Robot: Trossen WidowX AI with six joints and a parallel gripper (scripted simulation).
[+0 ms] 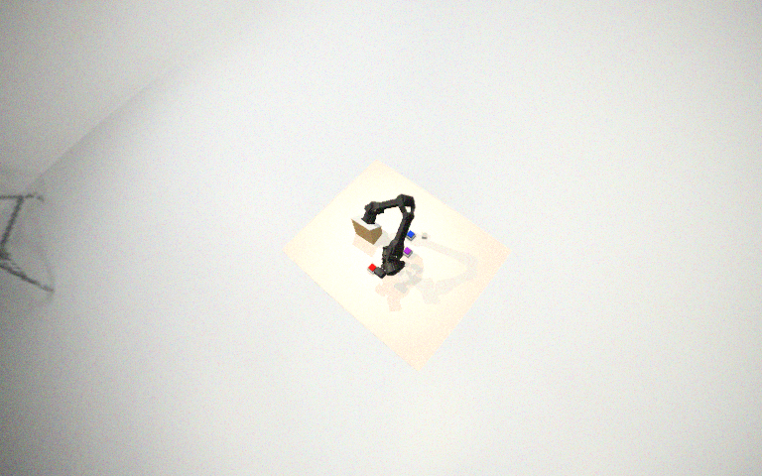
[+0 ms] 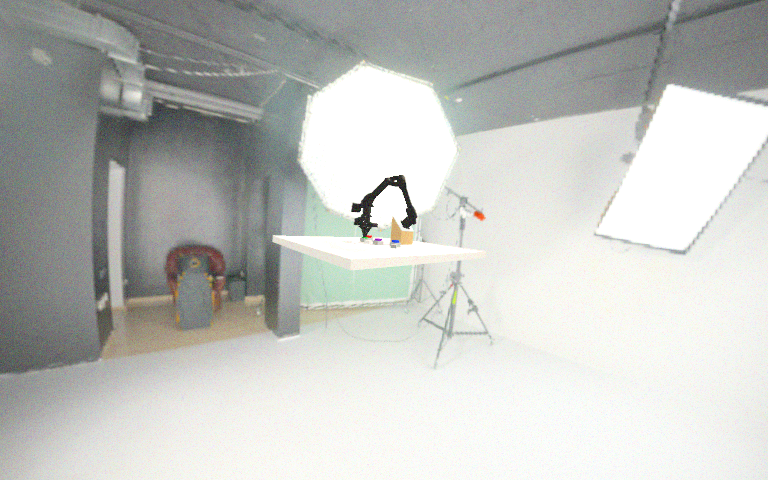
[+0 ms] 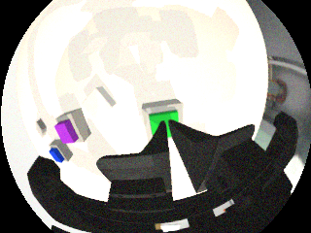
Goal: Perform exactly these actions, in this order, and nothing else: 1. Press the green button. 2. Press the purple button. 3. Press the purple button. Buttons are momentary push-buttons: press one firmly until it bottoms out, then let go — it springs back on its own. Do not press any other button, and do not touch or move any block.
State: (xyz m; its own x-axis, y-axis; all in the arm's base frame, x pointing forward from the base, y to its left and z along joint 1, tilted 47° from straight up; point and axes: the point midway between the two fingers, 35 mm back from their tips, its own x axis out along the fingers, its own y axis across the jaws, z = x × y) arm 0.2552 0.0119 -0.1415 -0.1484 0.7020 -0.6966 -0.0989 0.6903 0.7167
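The gripper (image 2: 365, 234) (image 3: 166, 123) is shut and empty, pointing down. In the wrist view its joined tips overlap the near part of the green button (image 3: 157, 118), whose cap sits in a grey housing; whether they touch it is hard to tell. In the exterior view the tips are just above or at the green button, and in the top view the arm hides it. The purple button (image 1: 408, 251) (image 2: 377, 239) (image 3: 66, 132) is to the left in the wrist view, its cap raised from its grey housing, with nothing on it.
A blue button (image 1: 411, 234) (image 2: 395, 241) (image 3: 56, 154) stands beyond the purple one. A red button (image 1: 371, 268) (image 2: 369, 236) is close beside the gripper. A small pale block (image 1: 424, 235) (image 3: 41, 126) lies near the blue button. A wooden box (image 1: 366, 231) (image 2: 402, 236) stands by the arm's base.
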